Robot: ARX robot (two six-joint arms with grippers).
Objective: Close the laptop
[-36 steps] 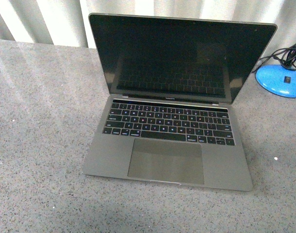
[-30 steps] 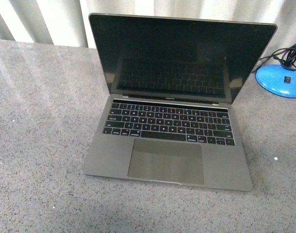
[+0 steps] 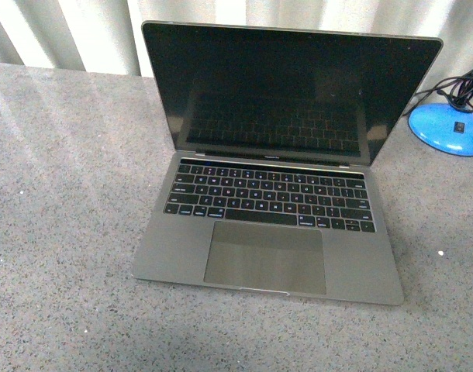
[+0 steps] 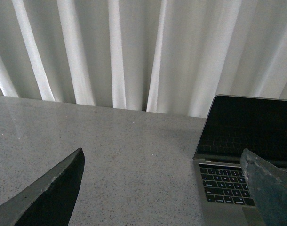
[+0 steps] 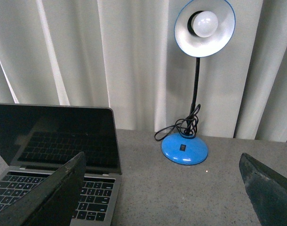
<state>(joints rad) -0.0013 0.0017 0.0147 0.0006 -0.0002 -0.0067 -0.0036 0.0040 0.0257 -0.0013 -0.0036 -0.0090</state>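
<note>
Laptop (image 3: 267, 225) open at the centre of a speckled grey table (image 3: 58, 194).
In the front view the table fills the left of the frame. The laptop sits mid-frame with its lid upright and screen dark (keys mirrored in the glass), and the base of a blue lamp (image 3: 447, 128) stands at the upper right edge. The left gripper (image 4: 162, 188) and right gripper (image 5: 160, 188) each show fingers spread wide, holding nothing.
</note>
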